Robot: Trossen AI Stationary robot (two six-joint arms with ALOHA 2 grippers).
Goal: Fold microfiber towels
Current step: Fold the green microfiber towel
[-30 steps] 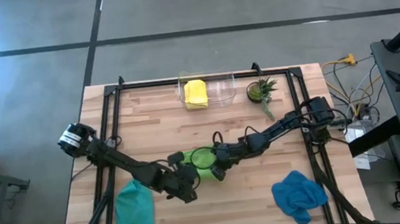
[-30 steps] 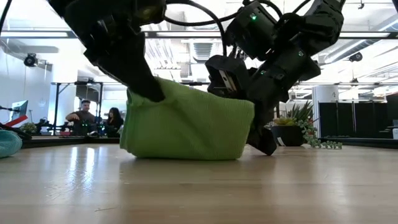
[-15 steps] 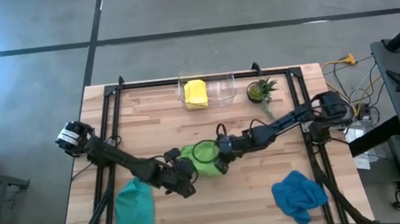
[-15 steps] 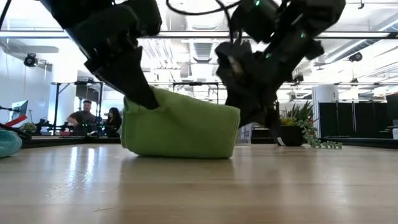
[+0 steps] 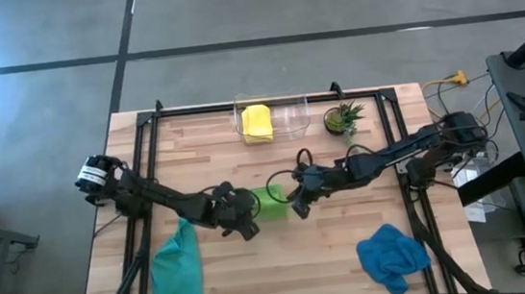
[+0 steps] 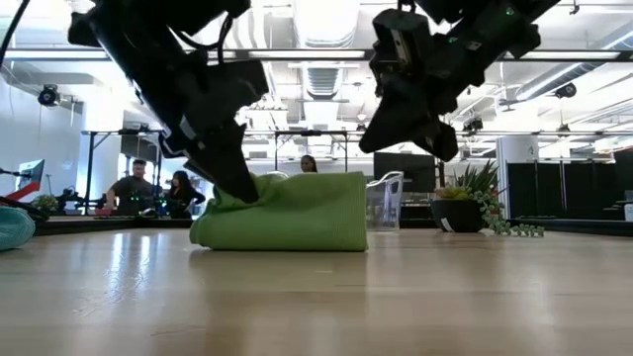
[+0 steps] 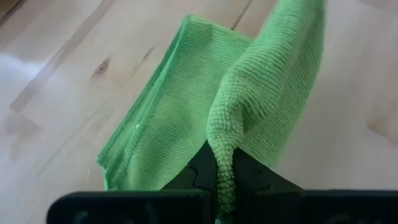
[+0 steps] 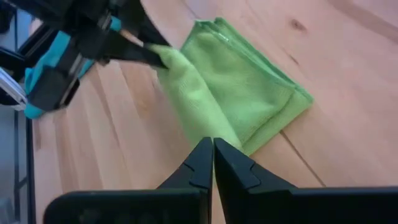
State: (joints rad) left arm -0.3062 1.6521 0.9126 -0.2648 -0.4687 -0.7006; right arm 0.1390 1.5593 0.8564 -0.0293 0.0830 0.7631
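The lime green towel (image 5: pixel 270 204) lies folded in layers at the table's middle, its flat underside on the wood (image 6: pixel 287 213). My left gripper (image 6: pixel 240 191) is shut on a raised bit of it at its left end. My right gripper (image 6: pixel 433 148) hangs shut and empty above the towel's right end, clear of it (image 8: pixel 213 149). A yellow towel (image 5: pixel 256 121) sits in a clear container at the far edge. A teal towel (image 5: pixel 176 271) lies near left and a blue towel (image 5: pixel 392 255) near right. My left gripper pinches a raised ridge of the lime towel (image 7: pixel 222 149) between its two fingers (image 7: pixel 200 169); an edge or a fold, I cannot tell. The fingers slant down from the table's near left. The ridge stands up off the folded layers (image 7: pixel 155 137), which stay on the table.
A small potted plant (image 5: pixel 344 118) stands at the far right beside the clear container (image 5: pixel 284 116). A black frame (image 5: pixel 147 148) runs along the table's left, far and right sides. People sit in the room beyond the table (image 6: pixel 148 188).
My right gripper has risen from beside the towel's right end and now hangs clear above it, shut all along. My left gripper has gone toward the far edge and down with its pinched bit of cloth. The towel now lies lower and shorter.
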